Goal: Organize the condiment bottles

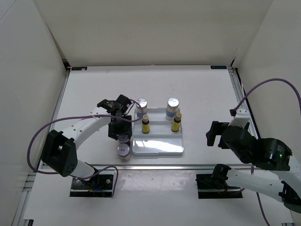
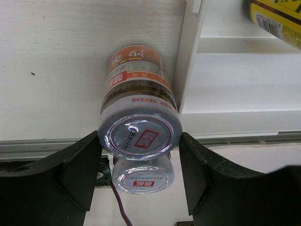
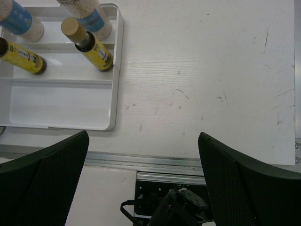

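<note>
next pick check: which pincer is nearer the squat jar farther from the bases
Left. The left pincer grips that squat jar; the right pincer hangs open well right of the tray.

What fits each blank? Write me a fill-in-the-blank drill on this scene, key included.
The left hand is shut on a squat jar with a ____ lid. The tray holds ____ bottles in all. On its middle step stand the two slim ____ ones. The right hand is open and holds ____.
Missing words: silver; four; yellow; nothing.
</note>
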Tool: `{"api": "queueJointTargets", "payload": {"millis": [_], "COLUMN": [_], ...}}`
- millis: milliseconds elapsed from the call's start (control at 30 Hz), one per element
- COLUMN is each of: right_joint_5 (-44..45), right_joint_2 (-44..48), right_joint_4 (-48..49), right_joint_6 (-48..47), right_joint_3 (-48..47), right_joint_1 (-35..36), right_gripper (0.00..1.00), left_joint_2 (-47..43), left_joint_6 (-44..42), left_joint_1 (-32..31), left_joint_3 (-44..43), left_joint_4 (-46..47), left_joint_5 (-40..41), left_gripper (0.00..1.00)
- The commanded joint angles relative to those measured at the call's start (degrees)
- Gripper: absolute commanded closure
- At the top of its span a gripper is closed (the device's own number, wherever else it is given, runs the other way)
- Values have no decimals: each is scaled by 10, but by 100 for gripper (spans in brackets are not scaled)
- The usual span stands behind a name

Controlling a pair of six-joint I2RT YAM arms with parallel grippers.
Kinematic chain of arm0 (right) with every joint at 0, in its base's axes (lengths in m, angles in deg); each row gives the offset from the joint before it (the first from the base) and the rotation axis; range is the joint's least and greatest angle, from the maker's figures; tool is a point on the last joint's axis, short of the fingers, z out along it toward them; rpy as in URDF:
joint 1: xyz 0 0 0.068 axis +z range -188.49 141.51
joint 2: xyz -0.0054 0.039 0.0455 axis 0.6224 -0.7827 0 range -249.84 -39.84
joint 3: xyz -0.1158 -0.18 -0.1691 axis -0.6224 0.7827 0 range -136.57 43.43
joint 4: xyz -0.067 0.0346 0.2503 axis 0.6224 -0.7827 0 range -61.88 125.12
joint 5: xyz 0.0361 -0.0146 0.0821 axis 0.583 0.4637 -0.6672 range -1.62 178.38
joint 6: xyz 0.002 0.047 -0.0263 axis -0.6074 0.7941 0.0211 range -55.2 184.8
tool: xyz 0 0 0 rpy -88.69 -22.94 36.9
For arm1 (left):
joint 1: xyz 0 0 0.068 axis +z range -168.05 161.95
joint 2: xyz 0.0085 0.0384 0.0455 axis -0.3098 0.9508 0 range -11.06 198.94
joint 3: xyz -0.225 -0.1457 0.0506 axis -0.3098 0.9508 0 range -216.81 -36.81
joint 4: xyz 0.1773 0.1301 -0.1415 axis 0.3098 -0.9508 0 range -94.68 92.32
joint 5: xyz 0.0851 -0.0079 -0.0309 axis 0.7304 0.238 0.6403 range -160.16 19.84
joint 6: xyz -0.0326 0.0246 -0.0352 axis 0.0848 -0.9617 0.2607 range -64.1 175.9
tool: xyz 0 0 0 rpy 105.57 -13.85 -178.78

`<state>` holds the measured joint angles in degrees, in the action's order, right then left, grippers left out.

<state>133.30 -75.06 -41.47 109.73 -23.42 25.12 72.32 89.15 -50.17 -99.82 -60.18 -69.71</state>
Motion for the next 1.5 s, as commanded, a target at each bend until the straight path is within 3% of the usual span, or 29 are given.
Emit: {"api": "queueJointTargets", "payload": {"millis": [0,233,400,600,1033,1467], "right_joint_5": [20,20,20,20,25,47], "right_joint_2": [4,-1,-1,-13,-23,-28], "right_joint_4": [1,1,1,1,1,-14], "right_joint_6": [15,15,15,15,20,46], "right_joint_3": [1,1,7,7,7,7], "right_joint_1": [1,1,1,1,1,1], "right_gripper": [0,0,0,0,0,0], "left_joint_2": [6,-28,-41,-35,30,144], "left_joint_6": [4,-1,-12,-41,-51,-18], "left_joint_1": [-3,-3,-3,-3,-43,-220], "left_joint_3": [2,-30,-126,-270,-586,-665], "left_joint_4": [16,2,-54,-133,-235,-235], "left_joint_5": [21,42,89,120,57,82], "left_gripper": [34,65,89,89,89,89]}}
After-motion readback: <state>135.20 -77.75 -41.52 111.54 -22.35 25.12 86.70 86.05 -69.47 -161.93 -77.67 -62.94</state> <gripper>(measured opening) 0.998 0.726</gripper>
